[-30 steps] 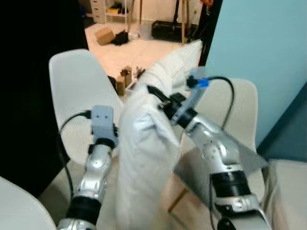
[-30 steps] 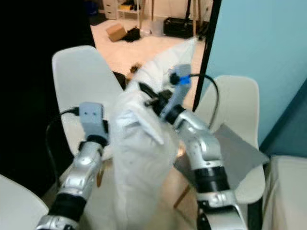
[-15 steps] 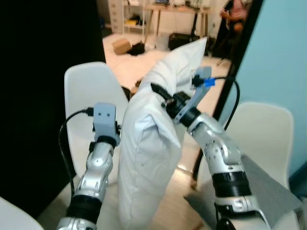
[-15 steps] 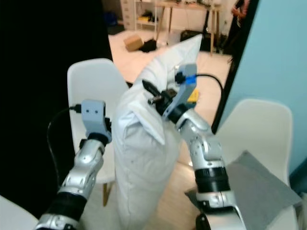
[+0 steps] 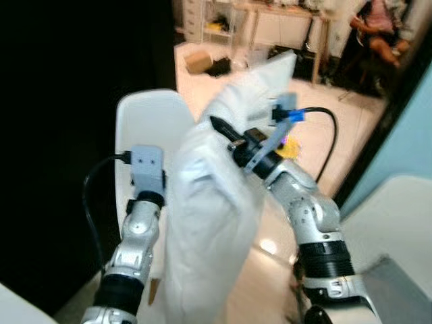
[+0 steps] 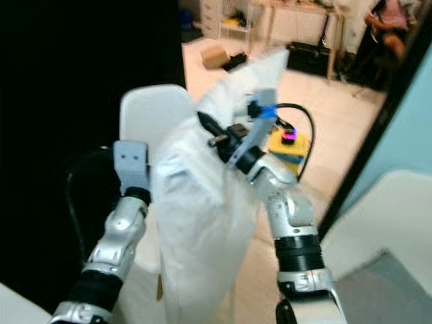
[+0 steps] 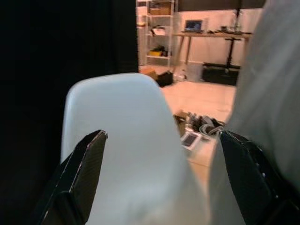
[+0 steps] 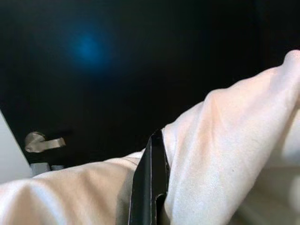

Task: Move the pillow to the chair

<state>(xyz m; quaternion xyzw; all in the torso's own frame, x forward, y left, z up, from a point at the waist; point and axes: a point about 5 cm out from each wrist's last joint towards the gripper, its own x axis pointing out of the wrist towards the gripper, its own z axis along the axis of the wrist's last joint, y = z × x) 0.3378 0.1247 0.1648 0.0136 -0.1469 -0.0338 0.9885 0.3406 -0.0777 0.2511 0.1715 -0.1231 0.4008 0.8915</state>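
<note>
A big white pillow (image 5: 206, 229) stands upright between my two raised arms. My right gripper (image 5: 217, 126) is shut on its upper fold; the right wrist view has one black finger (image 8: 149, 183) sunk in the fabric. My left gripper (image 7: 162, 136) is open, its fingers (image 7: 82, 173) spread wide beside the pillow's left face (image 7: 262, 108). The left wrist camera block (image 5: 147, 165) sits just left of the pillow. A white shell chair (image 5: 145, 125) stands right behind the pillow, its backrest (image 7: 126, 140) close ahead of the left gripper.
A black wall with a door handle (image 8: 42, 141) fills the left. Another white chair (image 5: 398, 209) with a grey cloth (image 5: 398, 283) stands at right. Beyond lie a yellow box (image 6: 289, 145), a cardboard box (image 5: 197, 62), a table and a seated person (image 5: 378, 27).
The camera has swung left: the right chair and blue wall slid toward the picture's edge, and the left chair moved toward the centre behind the pillow. Only the right arm holds the pillow as before.
</note>
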